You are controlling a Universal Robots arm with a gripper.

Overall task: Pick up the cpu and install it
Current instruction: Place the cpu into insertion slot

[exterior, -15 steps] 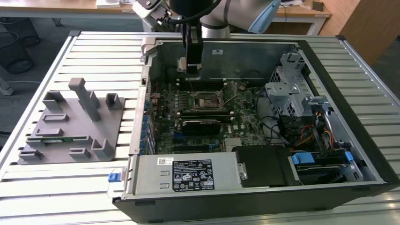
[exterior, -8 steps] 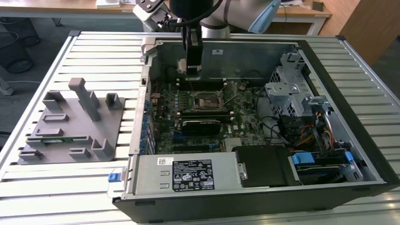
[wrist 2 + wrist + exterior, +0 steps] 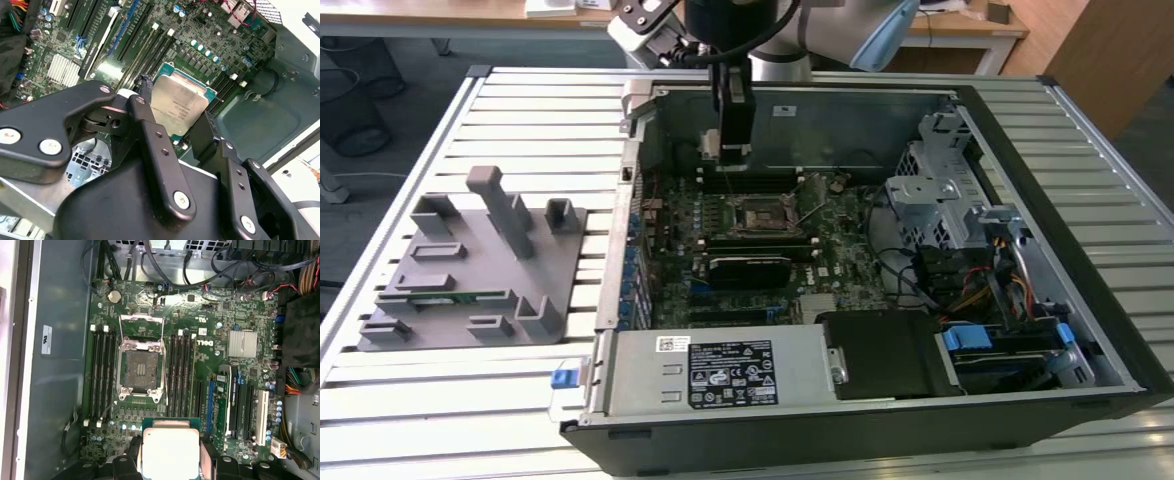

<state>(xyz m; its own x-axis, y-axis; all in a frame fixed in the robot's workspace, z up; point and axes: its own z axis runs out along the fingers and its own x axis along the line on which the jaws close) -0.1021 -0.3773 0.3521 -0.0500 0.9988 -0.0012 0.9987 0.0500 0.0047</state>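
Gripper [image 3: 170, 460] is clenched on the cpu [image 3: 170, 447], pinching it from two opposite edges, with the silver lid facing the camera in both wrist views. The chip isn't seated, it's held up off the board. In the first wrist view the socket [image 3: 139, 371] sits open with its dark centre bare and its metal load plate [image 3: 141, 326] flipped back. The cpu shows just past the socket's end opposite that plate. Memory slots [image 3: 101, 371] run along both long sides of the socket. In the exterior view the arm reaches down into the open case [image 3: 1067, 330], and the gripper hangs near the socket, raised over the board. The grey fixture [image 3: 474, 275] is well apart from the socket, outside the case on the slatted desk [image 3: 520, 100].
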